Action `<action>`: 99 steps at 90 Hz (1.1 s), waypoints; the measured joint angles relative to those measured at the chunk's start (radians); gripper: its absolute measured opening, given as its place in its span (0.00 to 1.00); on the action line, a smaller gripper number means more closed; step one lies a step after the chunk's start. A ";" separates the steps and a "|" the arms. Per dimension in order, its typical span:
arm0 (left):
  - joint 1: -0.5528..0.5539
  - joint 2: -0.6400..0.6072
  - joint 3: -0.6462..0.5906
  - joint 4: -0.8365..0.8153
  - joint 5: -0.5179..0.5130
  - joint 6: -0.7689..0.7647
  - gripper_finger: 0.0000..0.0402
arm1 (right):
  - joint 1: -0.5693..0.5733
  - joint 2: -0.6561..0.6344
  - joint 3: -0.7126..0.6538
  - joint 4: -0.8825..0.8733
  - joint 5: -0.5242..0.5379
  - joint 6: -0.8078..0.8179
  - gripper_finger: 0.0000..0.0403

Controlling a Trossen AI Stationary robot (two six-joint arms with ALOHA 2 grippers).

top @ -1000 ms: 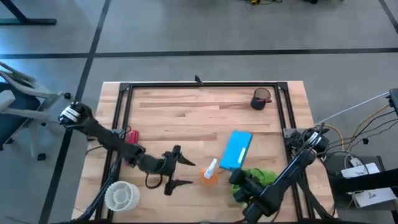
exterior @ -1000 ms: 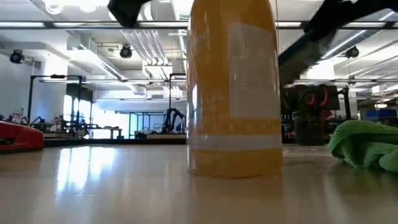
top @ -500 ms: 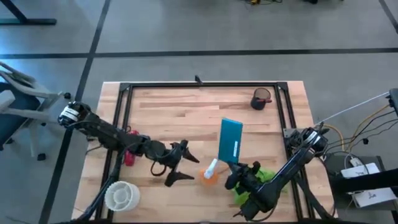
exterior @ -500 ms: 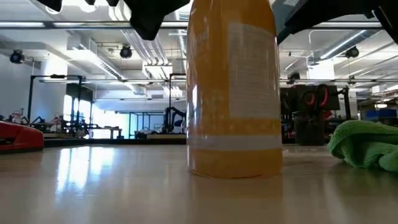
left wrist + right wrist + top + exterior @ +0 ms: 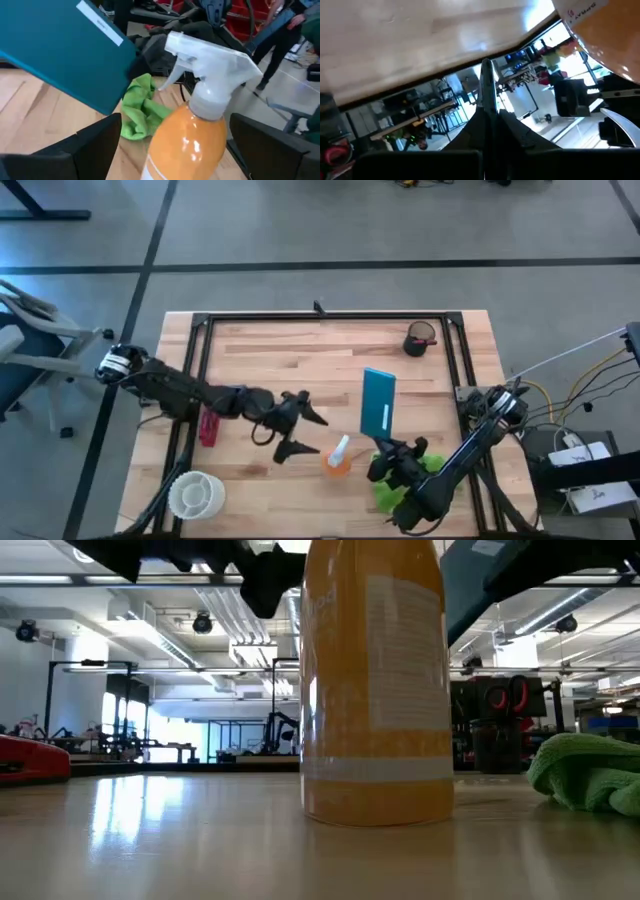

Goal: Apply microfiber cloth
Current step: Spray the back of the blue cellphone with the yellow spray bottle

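The bright lime-green microfiber cloth (image 5: pixel 408 480), soft and bunched in irregular folds, lies on the pale wooden plank counter (image 5: pixel 290 360) near its front right corner, partly under the right arm. In the low view the cloth (image 5: pixel 590 772) shows as a rumpled heap resting on the counter, apart from the bottle.

Just beside it stands an orange translucent plastic spray bottle (image 5: pixel 338 459) with a white trigger head. It stands between the 2 arms and fills the middle of the low view (image 5: pixel 375 690), blocking most of what is behind it.

The right gripper (image 5: pixel 385 448) holds a flat teal rectangular tablet (image 5: pixel 377 402) by its near edge, jaws clenched on it; the tablet is raised off the counter and tilted. In the left wrist view the tablet (image 5: pixel 60 50) hangs above the cloth (image 5: pixel 140 107), hiding part of it.

The left gripper (image 5: pixel 300 432) hovers just to the left of the bottle with its jaws spread wide and released, the bottle showing between them in its wrist view.

Farther off: a dark round cup (image 5: pixel 419 338) near the back right corner, a white ribbed round container (image 5: pixel 195 494) at the front left, and a red stapler-like object (image 5: pixel 209 426) under the left arm.
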 joint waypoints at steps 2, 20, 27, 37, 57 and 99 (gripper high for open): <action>0.005 0.000 0.000 0.010 0.015 0.003 0.88 | 0.000 0.000 0.000 -0.004 0.000 0.000 0.02; 0.021 0.066 0.012 0.080 0.072 0.012 0.88 | 0.000 0.000 0.000 -0.015 -0.001 -0.028 0.02; 0.021 0.114 0.039 0.074 0.076 0.031 0.88 | 0.000 0.000 0.000 -0.014 0.000 -0.034 0.02; 0.020 0.174 0.108 0.079 0.076 0.082 0.88 | 0.000 0.000 0.000 -0.011 -0.001 -0.016 0.02; 0.019 0.204 0.199 -0.049 0.106 0.138 0.88 | 0.013 0.000 0.000 -0.012 -0.006 0.044 0.02; -0.032 0.194 0.199 -0.048 -0.009 0.144 0.88 | 0.018 0.000 0.000 -0.014 -0.011 0.087 0.02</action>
